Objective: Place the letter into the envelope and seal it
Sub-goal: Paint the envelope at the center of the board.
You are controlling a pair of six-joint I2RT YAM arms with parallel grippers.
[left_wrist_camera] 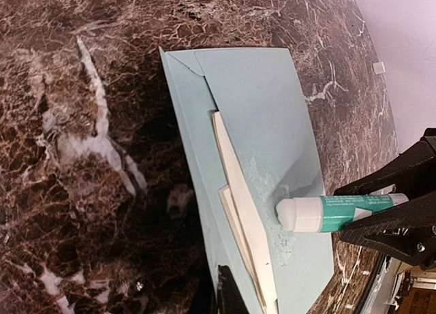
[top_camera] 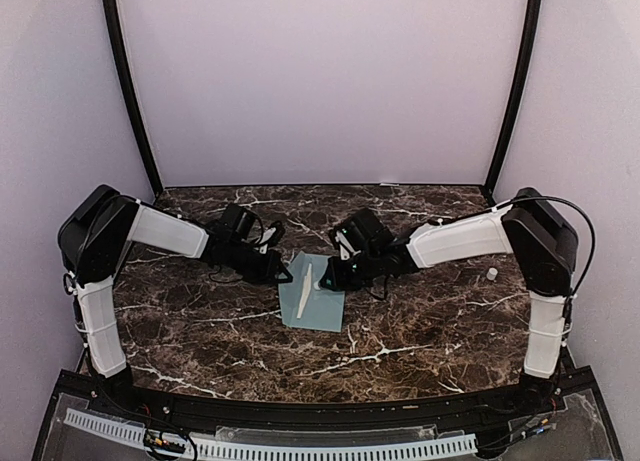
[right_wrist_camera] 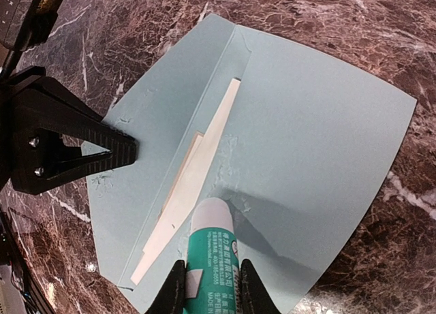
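Observation:
The pale teal envelope [top_camera: 318,299] lies flat mid-table, flap open. A cream letter [right_wrist_camera: 196,169] sticks out of its mouth along the fold. My right gripper [right_wrist_camera: 211,291] is shut on a green-and-white glue stick [right_wrist_camera: 212,249]. The stick's white tip rests on the envelope [right_wrist_camera: 313,137] beside the letter, with glue smears around it. My left gripper [right_wrist_camera: 126,150] is shut and empty, its black tip pressing the flap's outer edge. In the left wrist view the glue stick [left_wrist_camera: 334,212] comes in from the right over the envelope [left_wrist_camera: 259,103] and the letter [left_wrist_camera: 244,212].
A small white cap [top_camera: 492,274] lies on the marble table [top_camera: 420,331] at the right, by the right arm's elbow; the cap [left_wrist_camera: 379,68] also shows far off in the left wrist view. Pale walls and black posts close in the back and sides.

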